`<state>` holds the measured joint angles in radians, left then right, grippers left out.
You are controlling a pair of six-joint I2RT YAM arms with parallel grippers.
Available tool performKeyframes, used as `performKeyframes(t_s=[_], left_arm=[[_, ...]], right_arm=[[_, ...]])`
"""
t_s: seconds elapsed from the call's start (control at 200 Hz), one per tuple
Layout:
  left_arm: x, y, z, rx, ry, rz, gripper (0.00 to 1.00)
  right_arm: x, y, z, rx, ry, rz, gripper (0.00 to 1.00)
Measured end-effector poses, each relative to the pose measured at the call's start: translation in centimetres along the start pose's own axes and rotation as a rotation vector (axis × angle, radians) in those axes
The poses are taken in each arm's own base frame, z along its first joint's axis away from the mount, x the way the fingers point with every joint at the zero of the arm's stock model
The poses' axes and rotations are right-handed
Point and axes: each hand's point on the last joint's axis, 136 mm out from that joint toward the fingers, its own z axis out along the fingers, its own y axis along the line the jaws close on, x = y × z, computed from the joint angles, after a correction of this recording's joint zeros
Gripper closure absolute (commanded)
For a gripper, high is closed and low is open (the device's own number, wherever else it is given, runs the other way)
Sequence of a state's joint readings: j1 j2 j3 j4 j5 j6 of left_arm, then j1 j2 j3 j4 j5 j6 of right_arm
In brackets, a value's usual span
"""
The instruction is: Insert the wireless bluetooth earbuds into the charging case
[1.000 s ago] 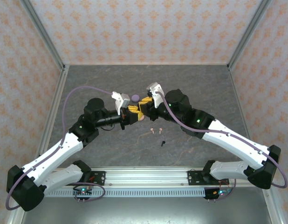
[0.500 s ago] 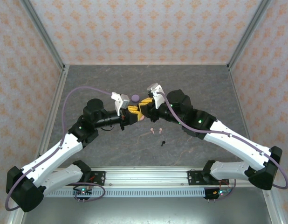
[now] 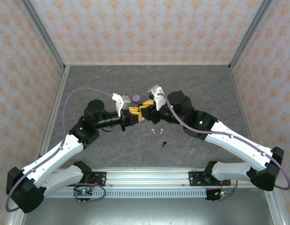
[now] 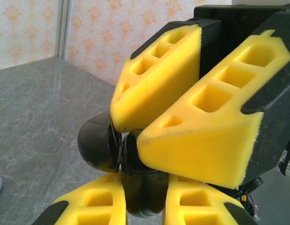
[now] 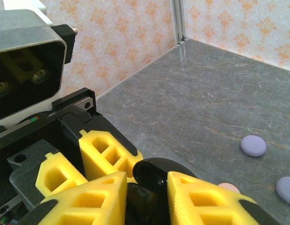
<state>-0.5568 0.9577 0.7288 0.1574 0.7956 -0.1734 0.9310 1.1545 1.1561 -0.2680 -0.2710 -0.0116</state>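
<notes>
The left gripper [image 4: 142, 190] is pinched on the black charging case [image 4: 95, 145]. The right gripper [image 5: 147, 179] flanks the same case, though I cannot tell if it grips. Two pink earbuds [image 3: 157, 130] and a black earbud [image 3: 164, 142] lie near them on the table [image 3: 206, 93]. They are probably light, hard and slippery, best nipped across the stem.

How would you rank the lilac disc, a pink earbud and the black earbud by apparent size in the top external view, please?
1. lilac disc: clearly the largest.
2. pink earbud and black earbud: both are tiny and look about alike, so I would not rank them.
</notes>
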Motion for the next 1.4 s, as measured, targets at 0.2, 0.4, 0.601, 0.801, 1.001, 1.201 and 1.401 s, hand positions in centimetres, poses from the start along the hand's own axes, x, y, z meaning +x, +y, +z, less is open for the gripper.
performKeyframes(t_s=[0.2,0.4,0.601,0.801,1.001,1.201,1.401], left_arm=[[0.3,0.1,0.0,0.000,-0.003,0.028,1.00],[0.4,0.5,0.1,-0.016,-0.012,0.061,1.00],[0.2,0.4,-0.1,-0.030,-0.023,0.115,1.00],[-1.1,-0.1,-1.2,-0.066,-0.074,0.199,1.00],[-2.5,-0.6,-2.4,-0.093,-0.124,0.270,1.00],[-2.8,-0.8,-2.7,-0.102,-0.132,0.301,1.00],[-2.4,-0.6,-2.7,-0.106,-0.116,0.292,1.00]], right_arm=[[-1.0,-0.3,-0.8,0.013,0.001,0.033,0.53],[-4.3,-0.8,-2.4,0.017,-0.061,0.094,0.49],[-3.9,-3.0,-3.5,0.095,-0.033,0.162,0.47],[-1.0,-7.6,-4.7,0.266,0.033,0.293,0.47],[5.9,-9.9,-4.1,0.374,0.213,0.404,0.45],[12.1,-11.1,-3.2,0.449,0.376,0.478,0.45],[20.2,-12.0,-1.6,0.506,0.586,0.579,0.48]])
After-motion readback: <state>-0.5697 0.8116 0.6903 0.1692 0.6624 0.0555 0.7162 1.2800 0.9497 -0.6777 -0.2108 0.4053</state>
